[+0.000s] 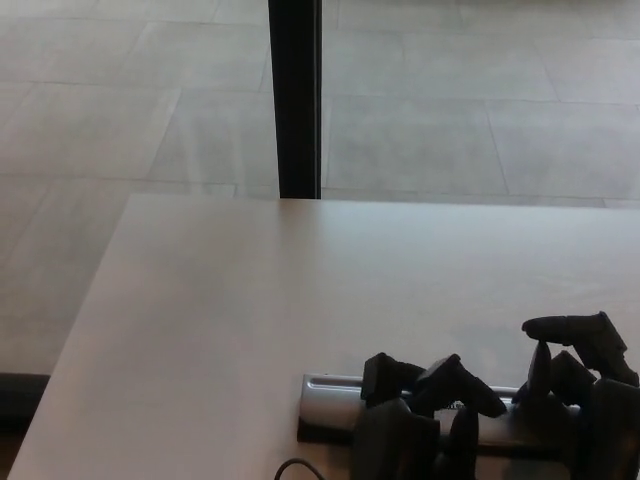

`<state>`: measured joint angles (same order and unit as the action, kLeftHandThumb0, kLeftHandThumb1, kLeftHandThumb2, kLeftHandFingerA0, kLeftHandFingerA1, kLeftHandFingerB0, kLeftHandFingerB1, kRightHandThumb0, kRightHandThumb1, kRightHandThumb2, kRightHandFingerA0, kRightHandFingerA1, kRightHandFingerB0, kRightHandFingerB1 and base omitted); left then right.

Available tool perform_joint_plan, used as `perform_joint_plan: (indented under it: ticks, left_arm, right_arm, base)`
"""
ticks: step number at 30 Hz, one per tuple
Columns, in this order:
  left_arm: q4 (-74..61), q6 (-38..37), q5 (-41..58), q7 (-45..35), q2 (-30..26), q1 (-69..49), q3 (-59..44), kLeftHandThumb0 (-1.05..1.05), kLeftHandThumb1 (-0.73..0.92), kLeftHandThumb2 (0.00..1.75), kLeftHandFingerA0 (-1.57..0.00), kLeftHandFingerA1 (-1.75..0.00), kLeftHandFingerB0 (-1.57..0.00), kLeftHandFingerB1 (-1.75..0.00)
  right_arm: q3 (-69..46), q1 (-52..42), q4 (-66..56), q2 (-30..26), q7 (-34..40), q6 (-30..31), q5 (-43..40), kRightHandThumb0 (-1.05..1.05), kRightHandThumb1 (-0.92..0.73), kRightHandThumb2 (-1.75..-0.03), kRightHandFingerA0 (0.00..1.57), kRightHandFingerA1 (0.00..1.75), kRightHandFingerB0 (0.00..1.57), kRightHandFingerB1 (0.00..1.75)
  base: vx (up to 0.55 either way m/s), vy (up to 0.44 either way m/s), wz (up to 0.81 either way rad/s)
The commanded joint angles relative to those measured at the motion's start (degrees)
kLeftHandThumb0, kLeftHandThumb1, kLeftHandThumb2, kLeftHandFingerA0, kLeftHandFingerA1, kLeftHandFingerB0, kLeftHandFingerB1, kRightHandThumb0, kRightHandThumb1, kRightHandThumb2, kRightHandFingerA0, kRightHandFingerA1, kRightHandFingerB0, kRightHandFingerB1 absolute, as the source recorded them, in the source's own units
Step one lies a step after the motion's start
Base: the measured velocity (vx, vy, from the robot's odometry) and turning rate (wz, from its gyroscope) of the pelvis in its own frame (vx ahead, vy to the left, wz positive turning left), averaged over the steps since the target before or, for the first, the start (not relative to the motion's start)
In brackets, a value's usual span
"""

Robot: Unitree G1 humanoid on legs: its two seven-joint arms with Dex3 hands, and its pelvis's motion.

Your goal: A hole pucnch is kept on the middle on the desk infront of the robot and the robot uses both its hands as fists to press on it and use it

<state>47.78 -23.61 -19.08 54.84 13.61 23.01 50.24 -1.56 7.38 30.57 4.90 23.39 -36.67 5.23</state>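
From my head camera I see a pale tiled floor [480, 110] beyond the desk, with a dark vertical post [296, 100] rising from just behind the desk's far edge. The desk [250, 300] itself is a light, plain surface that fills the lower two thirds of the picture.

The hole punch [335, 400] sits at the near edge of the desk, in the bottom centre-right of the frame. Its long axis runs left to right across my view, parallel to the desk's near edge, with its rounded silver end showing on the left. Its silver bar sits over a darker base. I cannot read any writing on it, since my hands cover most of the bar.

My left hand [420, 415] rests on top of the punch near its left end, fingers curled down over the bar in a loose fist; it is not gripping anything. My right hand [575, 375] is at the punch's right end, fingers bent, one finger sticking out towards the left and the thumb pointing up to meet it. It holds nothing that I can see. A dark cable [295, 468] loops at the bottom edge, left of my left hand.
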Motion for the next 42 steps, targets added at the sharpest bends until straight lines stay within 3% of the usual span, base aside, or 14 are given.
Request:
perform_joint_plan:
  ticks: [1,3,9,10,12,13,17,22,24,27,35,38,41,42]
  left_arm:
    - [6.6,-2.9,-16.3,11.2,0.1,2.4,6.2,-0.27,0.67,1.02,-0.9,-1.75,-0.71,-1.43]
    - [6.9,-3.0,-16.8,11.9,-0.1,2.4,6.7,-0.26,0.66,1.04,-0.9,-1.75,-0.72,-1.4]
    - [7.0,-5.4,-13.8,9.7,0.9,0.6,4.4,-0.28,0.66,1.01,-0.9,-1.75,-0.74,-1.37]
    - [6.9,-6.4,-13.2,9.6,1.2,0.3,3.7,-0.26,0.65,1.0,-0.86,-1.75,-0.71,-1.4]
    - [5.8,-7.1,-12.2,8.6,1.6,-1.6,2.2,-0.25,0.67,0.96,-0.82,-1.75,-0.66,-1.42]
    - [5.1,-7.8,-11.7,7.7,1.5,-2.0,1.4,-0.22,0.73,0.91,-0.82,-1.75,-0.67,-1.36]
    - [-2.4,-9.5,-6.2,0.3,0.1,-4.4,-5.7,-0.21,0.69,1.01,-0.87,-1.75,-0.71,-1.31]
    - [-15.7,-4.6,3.3,-14.1,-2.2,-7.0,-12.3,-0.25,0.76,0.96,-0.85,-1.75,-0.58,-1.61]
    - [-29.6,3.6,16.3,-27.2,-6.6,-7.0,-16.4,-0.28,0.77,0.93,-0.81,-1.75,-0.57,-1.62]
    - [-40.2,12.9,25.1,-34.6,-10.8,-6.6,-19.7,-0.28,0.78,0.88,-0.83,-1.75,-0.56,-1.66]
    - [-51.0,23.2,37.7,-37.8,-15.1,-6.5,-27.1,-0.33,0.78,0.87,-0.85,-1.75,-0.63,-1.53]
    - [-55.1,27.0,42.3,-37.7,-18.2,-7.8,-30.9,-0.31,0.8,0.87,-0.83,-1.75,-0.54,-1.61]
    - [-56.8,28.1,44.1,-40.0,-23.9,-9.5,-35.3,-0.3,0.78,0.84,-0.84,-1.75,-0.65,-1.2]
    - [-56.1,28.2,42.5,-43.1,-29.0,-10.9,-37.3,-0.29,0.82,0.75,-0.78,-1.75,-0.66,-0.87]
  right_arm:
    - [-2.6,-3.3,11.5,0.2,11.5,-2.5,5.8,-0.35,-0.79,-0.64,0.87,1.58,0.67,1.52]
    - [-3.7,-3.3,12.3,1.6,8.4,-5.2,2.3,-0.34,-0.77,-0.64,0.85,1.6,0.67,1.51]
    - [-2.7,-2.6,14.5,-0.3,13.8,-9.7,9.4,-0.34,-0.78,-0.7,0.88,1.7,0.7,1.45]
    - [-3.0,-2.2,14.7,-0.2,12.2,-10.7,8.0,-0.38,-0.75,-0.79,0.84,1.72,0.66,1.6]
    - [-2.6,-3.2,12.3,0.0,10.6,-10.2,7.9,-0.41,-0.8,-0.78,0.81,1.72,0.65,1.47]
    - [-2.4,-3.3,10.8,-0.3,9.2,-9.6,7.6,-0.41,-0.77,-0.84,0.83,1.75,0.59,1.69]
    - [-1.3,-3.4,0.3,-2.3,-0.9,-5.7,1.1,-0.35,-0.77,-0.85,0.94,1.75,0.61,1.7]
    - [-1.3,-4.2,-10.4,-3.7,-6.9,2.1,-5.5,-0.32,-0.73,-0.9,1.01,1.75,0.61,1.65]
    - [-2.5,-4.4,-19.9,-8.0,-11.6,9.8,-11.5,-0.29,-0.77,-0.89,0.98,1.75,0.55,1.66]
    - [-4.1,-4.2,-26.5,-12.0,-13.9,14.8,-14.6,-0.27,-0.74,-0.95,0.95,1.75,0.56,1.65]
    - [-8.5,-4.1,-36.4,-18.3,-14.7,22.7,-21.1,-0.22,-0.72,-0.98,0.95,1.75,0.58,1.63]
    - [-13.1,-4.2,-40.6,-23.2,-14.3,29.0,-26.3,-0.18,-0.68,-1.05,0.95,1.75,0.71,1.42]
    - [-19.0,-4.3,-39.4,-29.4,-16.4,31.7,-29.7,-0.22,-0.66,-0.98,0.98,1.75,0.74,1.28]
    - [-23.1,-4.7,-37.2,-33.0,-17.2,33.0,-30.3,-0.3,-0.63,-0.87,0.98,1.75,0.76,1.04]
  base:
    - [0.0,0.0,0.0]
    - [0.0,0.0,0.0]
    - [0.0,0.0,0.0]
    - [0.0,0.0,0.0]
    - [0.0,0.0,0.0]
    - [0.0,0.0,0.0]
    - [0.0,0.0,0.0]
    - [0.0,0.0,0.0]
    - [0.0,0.0,0.0]
    - [0.0,0.0,0.0]
    - [0.0,0.0,0.0]
    - [0.0,0.0,0.0]
    - [0.0,0.0,0.0]
    - [0.0,0.0,0.0]
